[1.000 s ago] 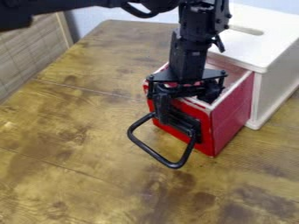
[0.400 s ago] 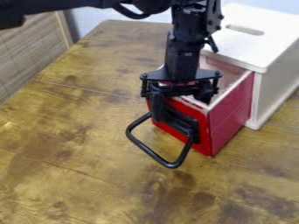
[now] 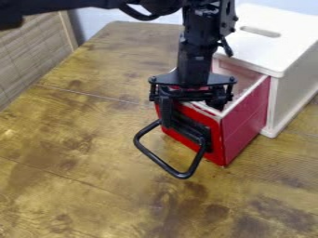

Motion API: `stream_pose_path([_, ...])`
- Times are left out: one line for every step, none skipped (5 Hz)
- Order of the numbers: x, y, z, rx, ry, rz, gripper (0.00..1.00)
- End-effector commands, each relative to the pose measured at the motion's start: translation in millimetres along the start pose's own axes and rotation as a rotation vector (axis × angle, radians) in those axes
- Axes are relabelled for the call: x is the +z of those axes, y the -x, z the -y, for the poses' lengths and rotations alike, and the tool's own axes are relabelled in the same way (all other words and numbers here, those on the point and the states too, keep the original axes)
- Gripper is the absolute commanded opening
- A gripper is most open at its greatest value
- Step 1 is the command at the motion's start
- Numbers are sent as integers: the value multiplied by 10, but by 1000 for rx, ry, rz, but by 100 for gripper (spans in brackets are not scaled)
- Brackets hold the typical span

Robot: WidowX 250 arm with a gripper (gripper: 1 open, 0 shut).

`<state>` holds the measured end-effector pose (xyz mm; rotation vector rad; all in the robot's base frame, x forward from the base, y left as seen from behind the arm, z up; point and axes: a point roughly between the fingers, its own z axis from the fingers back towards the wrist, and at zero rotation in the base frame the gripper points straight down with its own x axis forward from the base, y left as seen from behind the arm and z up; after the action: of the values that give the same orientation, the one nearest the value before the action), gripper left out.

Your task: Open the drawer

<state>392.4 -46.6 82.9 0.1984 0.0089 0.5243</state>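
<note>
bench [image 3: 74, 177]: worn, blotchy brown wood, fills the lower left
drawer [image 3: 239, 119]: red, pulled out of the white cabinet [image 3: 292, 65] at right, wire loop handle [image 3: 170, 149] hanging toward us
hand [image 3: 192, 91]: fingers spread apart over the drawer's front edge, gripping nothing
hidden: arm cut off at top, drawer inside mostly blocked

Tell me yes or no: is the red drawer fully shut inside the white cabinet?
No. The drawer sticks well out of the white cabinet, showing its pale pink inside.
</note>
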Motion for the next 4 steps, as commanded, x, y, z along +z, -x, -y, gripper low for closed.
stream_pose_path([39,-123,-290,-20,-29,26,100])
stream_pose_path([-68,-162,-251,-20,-41,22,100])
stream_pose_path([-174,-200,-213,-20,-53,17,100])
stream_pose_path([-228,-187,-206,-7,-66,9,100])
